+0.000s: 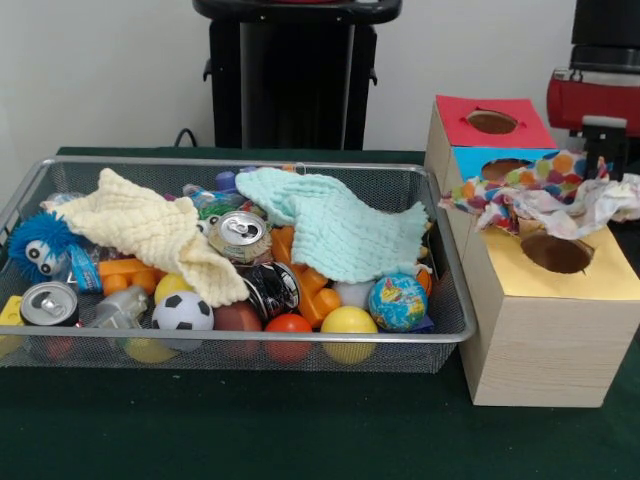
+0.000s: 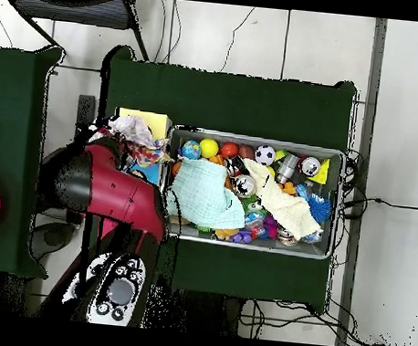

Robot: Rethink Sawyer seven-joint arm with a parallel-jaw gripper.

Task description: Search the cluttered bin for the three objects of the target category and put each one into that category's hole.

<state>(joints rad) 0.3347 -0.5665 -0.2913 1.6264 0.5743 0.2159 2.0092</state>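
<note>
The wire mesh bin (image 1: 452, 335) is full of clutter on the green table; it also shows in the overhead view (image 2: 326, 256). One dotted white cloth (image 1: 540, 195) hangs crumpled from my gripper above the boxes, over the blue top and the far edge of the yellow top; it also shows in the overhead view (image 2: 136, 135). The round hole (image 1: 556, 253) in the yellow top is open just in front of the cloth. My gripper (image 1: 603, 140) holds the cloth. No other dotted cloth shows in the bin.
A cream waffle cloth (image 1: 150, 230) and a mint waffle cloth (image 1: 335, 225) lie over cans, balls and toys in the bin. The red-topped hole (image 1: 492, 121) and the blue-topped hole (image 1: 503, 168) stand behind the yellow one. My red arm (image 2: 110, 194) reaches over the boxes.
</note>
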